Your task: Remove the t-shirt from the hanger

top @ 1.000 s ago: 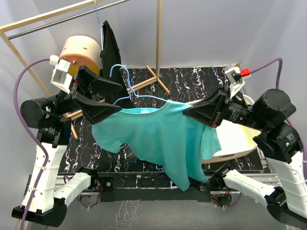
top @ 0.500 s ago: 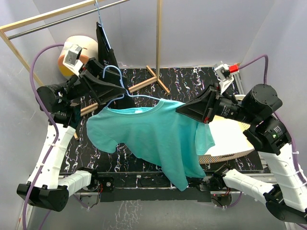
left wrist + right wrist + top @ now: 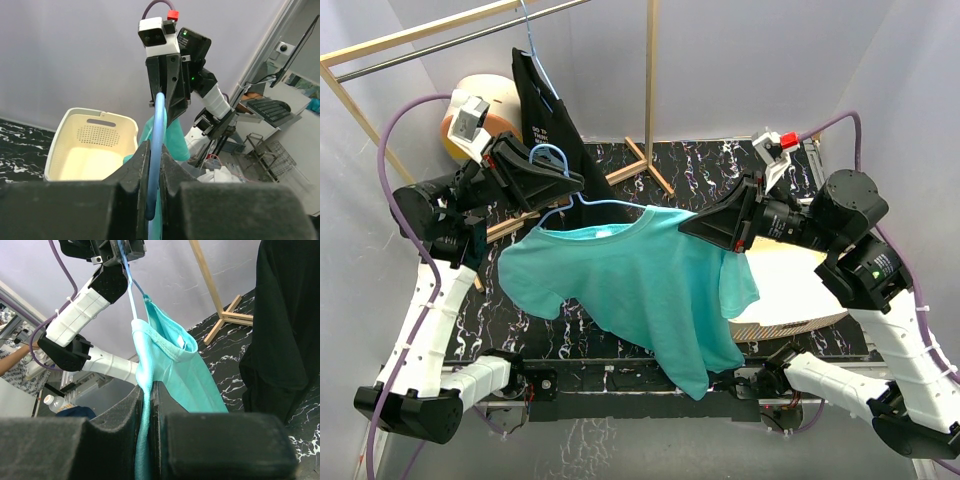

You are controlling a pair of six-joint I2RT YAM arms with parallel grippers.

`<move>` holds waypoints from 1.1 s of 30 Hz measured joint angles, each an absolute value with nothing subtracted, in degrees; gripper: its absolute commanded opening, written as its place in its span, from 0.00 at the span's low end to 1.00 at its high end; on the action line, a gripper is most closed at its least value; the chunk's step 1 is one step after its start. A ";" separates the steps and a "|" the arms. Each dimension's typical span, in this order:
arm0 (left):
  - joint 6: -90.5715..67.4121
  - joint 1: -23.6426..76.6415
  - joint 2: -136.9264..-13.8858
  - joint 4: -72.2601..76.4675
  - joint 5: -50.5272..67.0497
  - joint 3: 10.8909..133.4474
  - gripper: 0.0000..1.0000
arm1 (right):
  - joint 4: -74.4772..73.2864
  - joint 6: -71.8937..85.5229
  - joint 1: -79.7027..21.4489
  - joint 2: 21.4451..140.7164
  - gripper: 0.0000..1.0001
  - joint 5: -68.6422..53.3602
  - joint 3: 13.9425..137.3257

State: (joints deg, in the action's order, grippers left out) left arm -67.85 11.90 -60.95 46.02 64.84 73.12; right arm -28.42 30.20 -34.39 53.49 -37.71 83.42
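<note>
A teal t-shirt (image 3: 640,285) hangs in the air over the table on a light blue wire hanger (image 3: 605,204). My left gripper (image 3: 576,184) is shut on the hanger's hook (image 3: 156,145), whose blue wire runs up between the jaws. At the shirt's right shoulder my right gripper (image 3: 688,228) is shut on the teal fabric (image 3: 145,405), pinched between the jaws. The collar and hanger wire (image 3: 131,295) show in the right wrist view. The shirt's lower hem droops toward the near table edge.
A black garment (image 3: 548,110) hangs on another hanger from the wooden rack (image 3: 420,35) at the back left. A cream laundry basket (image 3: 800,290) sits at the right under the right arm; it also shows as the basket (image 3: 92,150). A round tan object (image 3: 485,105) lies behind the left arm.
My left gripper moved to the hanger's hook and closed on it. The right gripper moved left with the shirt's shoulder, and the shirt shifted left.
</note>
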 measured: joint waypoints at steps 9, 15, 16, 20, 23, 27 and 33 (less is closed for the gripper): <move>-59.90 11.97 -59.68 35.22 65.43 74.32 0.00 | -29.32 29.19 -34.39 53.06 0.12 -37.19 82.28; -53.01 12.49 -59.05 26.04 66.52 77.43 0.00 | -30.65 27.18 -34.48 49.84 0.51 -36.01 77.38; -52.45 12.49 -59.02 25.19 66.52 77.82 0.00 | -31.51 26.76 -34.48 49.10 0.55 -35.73 76.79; -50.96 12.49 -59.05 23.18 66.48 79.00 0.00 | -34.81 24.84 -34.39 46.06 0.62 -34.63 75.31; -50.24 12.49 -59.07 21.69 66.43 80.07 0.00 | -37.93 23.16 -34.39 43.31 0.55 -33.47 75.09; -49.80 12.49 -59.09 20.99 66.43 81.21 0.00 | -41.50 20.91 -34.39 39.68 0.24 -31.09 74.54; -49.43 12.49 -59.02 20.18 66.43 81.43 0.00 | -45.78 20.12 -34.39 38.54 0.08 -22.98 74.52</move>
